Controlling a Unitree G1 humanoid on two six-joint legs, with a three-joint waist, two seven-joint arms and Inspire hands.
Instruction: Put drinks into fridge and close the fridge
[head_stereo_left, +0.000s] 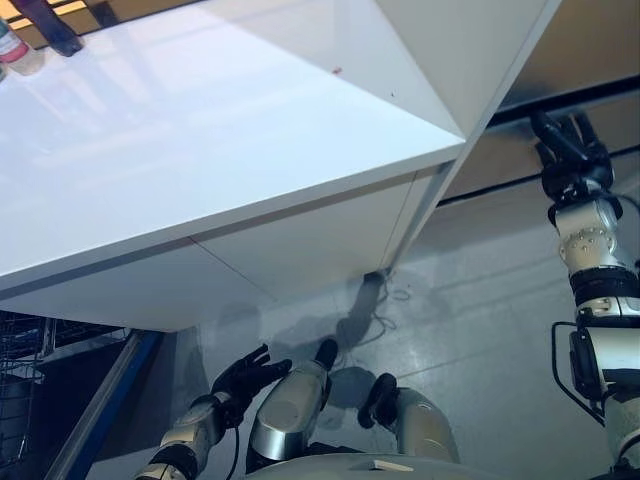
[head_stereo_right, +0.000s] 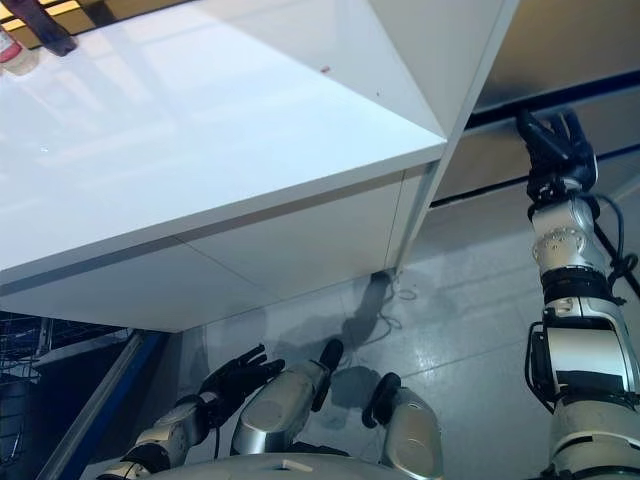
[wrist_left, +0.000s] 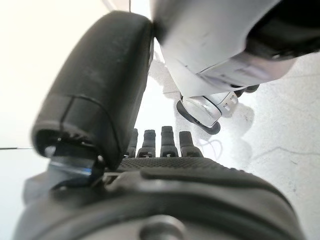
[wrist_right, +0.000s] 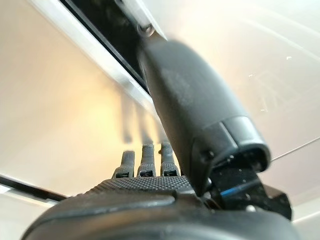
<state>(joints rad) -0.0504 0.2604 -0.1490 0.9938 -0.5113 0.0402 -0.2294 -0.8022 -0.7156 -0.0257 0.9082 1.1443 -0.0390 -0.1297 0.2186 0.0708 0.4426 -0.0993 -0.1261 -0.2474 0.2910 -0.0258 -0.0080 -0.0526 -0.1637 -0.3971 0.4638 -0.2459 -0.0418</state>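
Observation:
A drink (head_stereo_left: 12, 45) stands on the white table (head_stereo_left: 200, 130) at its far left corner. The fridge's tan front (head_stereo_left: 590, 50) rises at the right, crossed by a dark seam. My right hand (head_stereo_left: 570, 145) is raised against that front, its fingers straight and lying at the seam, holding nothing. In the right wrist view its fingers (wrist_right: 145, 160) point at the tan surface (wrist_right: 60, 100), below a dark gap. My left hand (head_stereo_left: 245, 378) hangs low beside the table's front, fingers spread and empty; its fingers (wrist_left: 165, 145) are straight in the left wrist view.
The table's white side panel (head_stereo_left: 320, 240) stands between my hands. A dark wire basket (head_stereo_left: 20, 380) and a blue bar (head_stereo_left: 100, 410) sit at the lower left. Grey floor (head_stereo_left: 480, 330) lies in front of the table and the fridge.

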